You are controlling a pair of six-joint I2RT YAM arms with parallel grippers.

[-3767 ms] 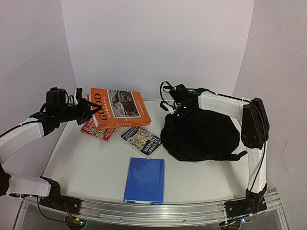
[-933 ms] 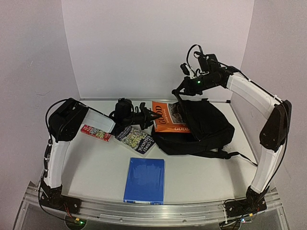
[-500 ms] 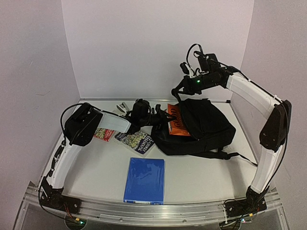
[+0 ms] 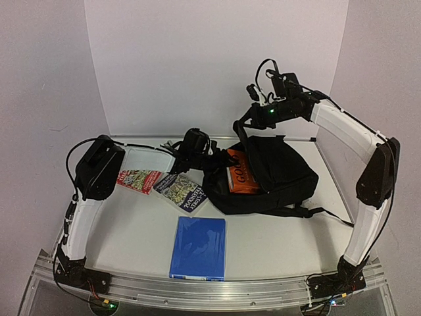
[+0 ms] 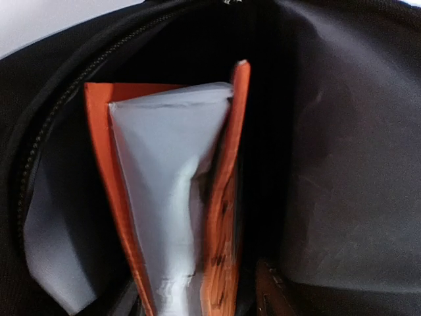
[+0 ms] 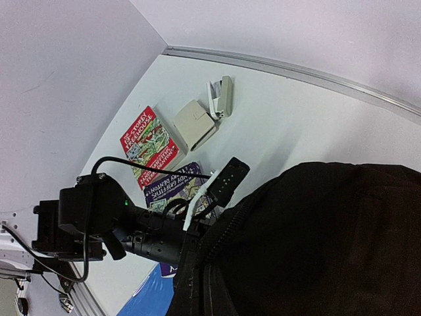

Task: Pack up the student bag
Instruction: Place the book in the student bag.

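Student bag (image 4: 279, 172): on the right half of the table (image 4: 125, 224), toward its far edge, mouth turned left and gaping.

Right gripper (image 4: 252, 117): raised above the bag's far-left part. Fingers clenched on the edge of the bag's upper flap, holding it lifted.

Orange book (image 4: 237, 172): in the mouth of the bag, partly inside, one end showing. In the left wrist view it stands on edge inside, covers slightly parted with pale pages between them. Grey lining (image 5: 49, 243) shows beside it, and a zip runs along the rim.

Left gripper (image 4: 212, 158): at the bag's mouth, just left of the orange book. Fingers spread and released, the orange book's near end between them. In the right wrist view one finger (image 6: 229, 174) stands outside the bag's rim; the other is hidden by fabric.

Purple book (image 4: 181, 192): flat, just left of the bag, under the left arm.
Red book (image 4: 138, 180): flat, just left of the purple one.
Blue book (image 4: 198, 247): flat near the middle of the near edge, apart from the rest.
Beige box (image 6: 195, 124) and stapler (image 6: 222, 97): side by side near the far edge.
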